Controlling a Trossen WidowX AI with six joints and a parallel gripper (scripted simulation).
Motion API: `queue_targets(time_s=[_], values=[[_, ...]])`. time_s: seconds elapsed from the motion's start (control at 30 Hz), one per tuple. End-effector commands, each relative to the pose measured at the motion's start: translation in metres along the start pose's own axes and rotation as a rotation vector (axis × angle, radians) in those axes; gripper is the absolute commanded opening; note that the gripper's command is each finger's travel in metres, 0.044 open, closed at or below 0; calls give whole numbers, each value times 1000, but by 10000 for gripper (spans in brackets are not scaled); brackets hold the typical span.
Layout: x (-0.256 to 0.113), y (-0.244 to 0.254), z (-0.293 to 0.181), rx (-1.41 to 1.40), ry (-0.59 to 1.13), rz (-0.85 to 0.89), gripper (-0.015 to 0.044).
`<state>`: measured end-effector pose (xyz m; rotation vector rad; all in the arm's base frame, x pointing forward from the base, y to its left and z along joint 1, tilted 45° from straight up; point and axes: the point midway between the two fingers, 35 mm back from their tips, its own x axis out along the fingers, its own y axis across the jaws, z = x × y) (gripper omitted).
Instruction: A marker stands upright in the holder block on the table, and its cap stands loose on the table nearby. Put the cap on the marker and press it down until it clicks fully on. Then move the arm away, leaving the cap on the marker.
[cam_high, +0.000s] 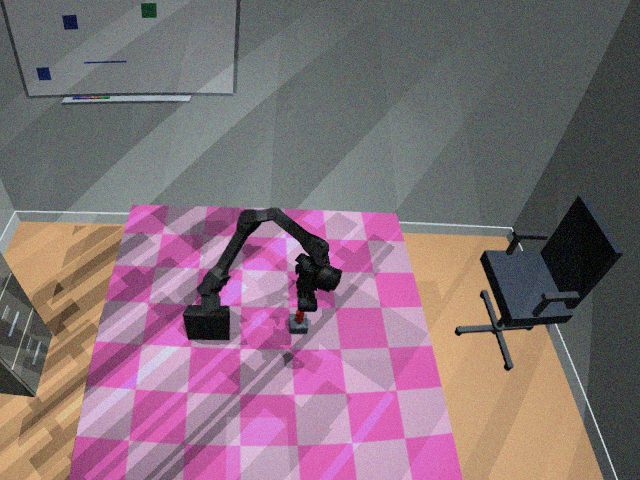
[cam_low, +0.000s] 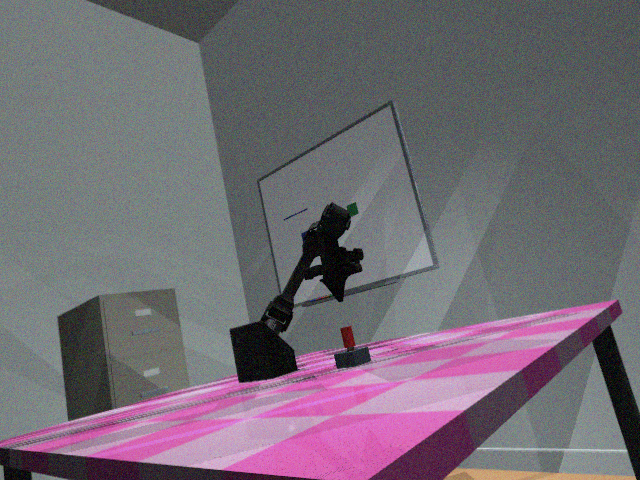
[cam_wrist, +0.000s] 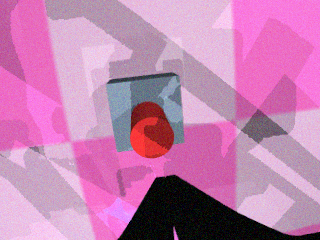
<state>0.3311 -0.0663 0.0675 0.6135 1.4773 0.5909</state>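
The red cap (cam_high: 299, 316) (cam_low: 347, 336) (cam_wrist: 152, 137) sits upright over the marker in the grey-blue holder block (cam_high: 298, 325) (cam_low: 353, 358) (cam_wrist: 120, 107). A short narrower piece of the marker shows between cap and block in the exterior view; most of the marker is hidden, and I cannot tell whether the cap is fully seated. My gripper (cam_low: 340, 299) (cam_wrist: 166, 185) is shut and empty, its fingertips together. It hangs above the cap, clear of it, with a visible gap in the exterior view. In the wrist view the fingertips are just below the cap's round top.
The block stands on the pink and white checkered table (cam_high: 268, 418) (cam_low: 310, 439), beside the arm's black base (cam_high: 206, 323) (cam_low: 263, 353). An office chair (cam_high: 527, 284), a filing cabinet (cam_low: 139, 346) and a whiteboard (cam_high: 180, 46) (cam_low: 330, 180) are beyond the table.
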Motion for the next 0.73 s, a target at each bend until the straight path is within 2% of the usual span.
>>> queue_targets(time_s=[0.0, 0.03, 0.57, 0.6, 0.7], values=[[-21, 0, -2, 0, -2, -2, 0], [-21, 0, -2, 0, -2, -2, 0], [-21, 0, -2, 0, -2, -2, 420], [-21, 0, -2, 0, -2, -2, 440], [-21, 0, -2, 0, -2, -2, 440]])
